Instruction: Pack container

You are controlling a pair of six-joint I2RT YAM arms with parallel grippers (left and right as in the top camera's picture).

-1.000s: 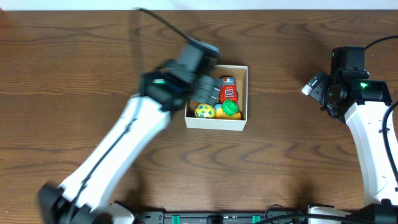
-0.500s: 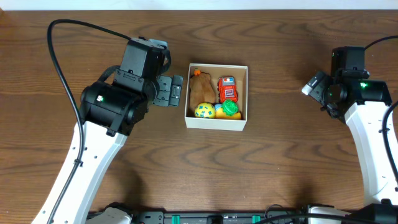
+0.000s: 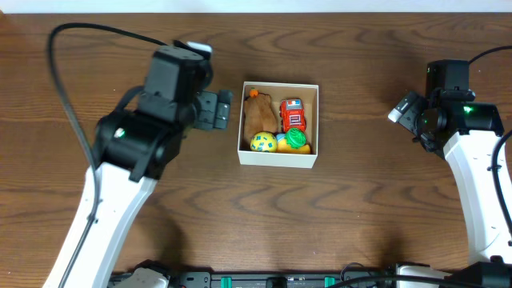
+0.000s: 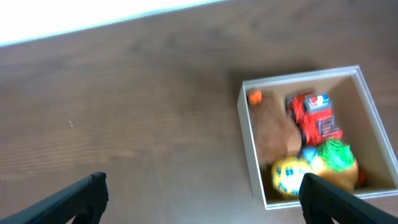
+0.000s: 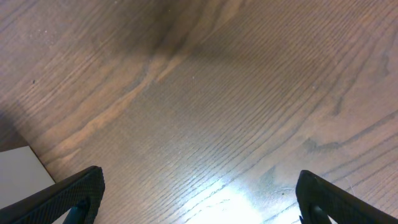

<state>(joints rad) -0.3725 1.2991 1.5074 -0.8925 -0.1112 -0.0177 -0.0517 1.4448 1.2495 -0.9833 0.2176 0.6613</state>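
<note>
The container (image 3: pixel 279 158) is a small white-walled box with a tan inside, at the table's middle. It holds a brown soft toy (image 3: pixel 258 117), a red toy car (image 3: pixel 293 114), a yellow-blue ball (image 3: pixel 263 142) and a green toy (image 3: pixel 297 138). In the left wrist view the container (image 4: pixel 253 155) lies at the right with the same toys. My left gripper (image 3: pixel 222 110) is open and empty, just left of the container. My right gripper (image 3: pixel 400 112) is open and empty, far to the right, over bare wood (image 5: pixel 205 124).
The table is dark brown wood (image 3: pixel 360 208). A black cable (image 3: pixel 88 36) loops above the left arm. The table's far edge (image 4: pixel 93 25) shows as a white strip in the left wrist view. A pale corner (image 5: pixel 18 168) shows at the right wrist view's left edge.
My left arm has pulled back leftward from over the container and is still moving, high above the table, open and empty. The right arm has not moved.
</note>
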